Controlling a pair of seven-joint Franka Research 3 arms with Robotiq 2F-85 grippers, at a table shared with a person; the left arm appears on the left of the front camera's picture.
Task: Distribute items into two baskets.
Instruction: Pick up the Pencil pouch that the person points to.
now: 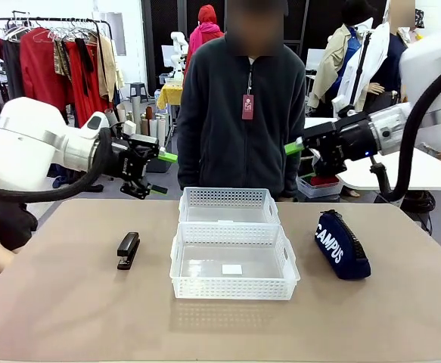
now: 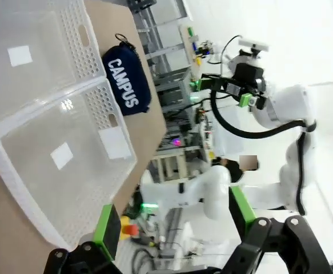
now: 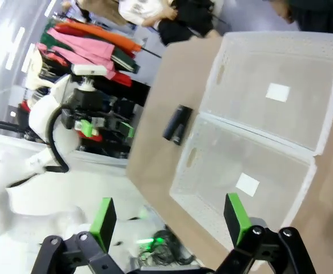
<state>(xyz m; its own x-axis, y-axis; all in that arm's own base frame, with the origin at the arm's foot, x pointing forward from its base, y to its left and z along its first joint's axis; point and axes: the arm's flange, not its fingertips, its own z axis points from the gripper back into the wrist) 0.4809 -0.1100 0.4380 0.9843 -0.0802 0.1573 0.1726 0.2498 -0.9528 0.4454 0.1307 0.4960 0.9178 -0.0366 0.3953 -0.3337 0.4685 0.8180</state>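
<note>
- I am holding my left gripper (image 1: pixel 163 172) in the air above the left part of the table (image 1: pixel 69 318), with its green-padded fingers spread apart and nothing between them.
- I am holding my right gripper (image 1: pixel 294 149) high on the right side. Its fingers are also spread wide and carrying nothing.
- The black stapler (image 1: pixel 128 250) is lying flat on the table to the left of the baskets, clear of them and below my left gripper.
- The navy pouch (image 1: pixel 341 243) with white "CAMPUS" lettering is lying on the table to the right of the baskets, not touching them.
- The near basket (image 1: pixel 231 291) and the far basket (image 1: pixel 228 203) are sitting in the middle of the table, long sides together, one behind the other.
- Neither basket is holding an item, and a small white label (image 1: pixel 232 269) is showing on the near one's floor.
- A person (image 1: pixel 239 113) in a dark fleece is standing at the far edge, right behind the far basket.
</note>
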